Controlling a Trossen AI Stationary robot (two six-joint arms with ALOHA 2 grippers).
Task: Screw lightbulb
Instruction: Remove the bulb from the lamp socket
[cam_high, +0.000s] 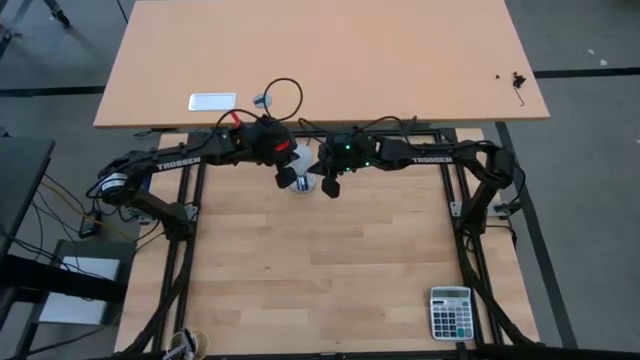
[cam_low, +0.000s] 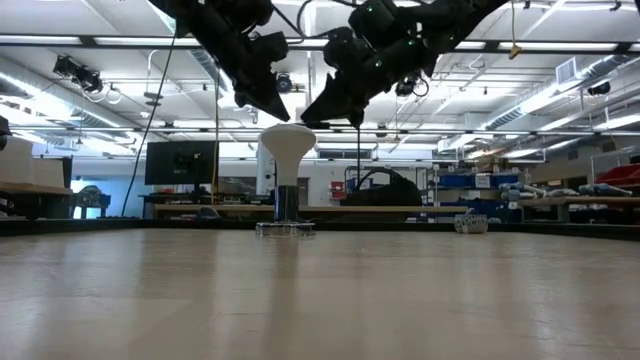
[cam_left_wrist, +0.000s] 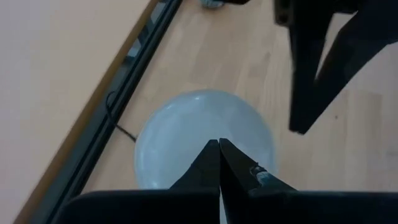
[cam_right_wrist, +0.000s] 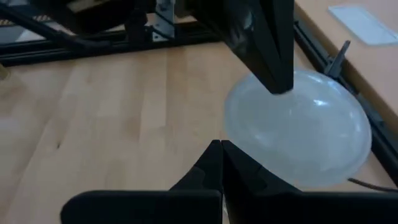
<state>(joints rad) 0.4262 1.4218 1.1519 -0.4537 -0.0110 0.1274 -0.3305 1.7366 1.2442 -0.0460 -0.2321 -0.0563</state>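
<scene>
The lightbulb (cam_low: 287, 150) is seen standing upright near the middle of the worktop's far edge, its wide white head on top and its narrow neck set in a small socket (cam_low: 286, 228) that rests on the wood. In the high view much of the lightbulb (cam_high: 302, 186) shows between the two arms, which meet above it. In the low view no contact with either claw is seen; the rounded head is left free below them.

The left gripper (cam_low: 272, 104) is held just above the lightbulb and slightly to one side, with its fingers pressed together to a point and nothing pinched between them. In its own wrist view the closed tips (cam_left_wrist: 219, 144) are seen over the pale dome of the lightbulb (cam_left_wrist: 180, 134), with a thin black cord (cam_left_wrist: 121, 127) running off beside it toward the worktop's dark frame rail.

The right gripper (cam_low: 330, 108) is held on the other side of the head, also above it, its fingers likewise pressed together and empty. In the right wrist view the closed tips (cam_right_wrist: 221, 144) are seen beside the lightbulb (cam_right_wrist: 311, 137).

A calculator (cam_high: 451, 312) lies at the worktop's near right corner, well apart from the bulb.
</scene>
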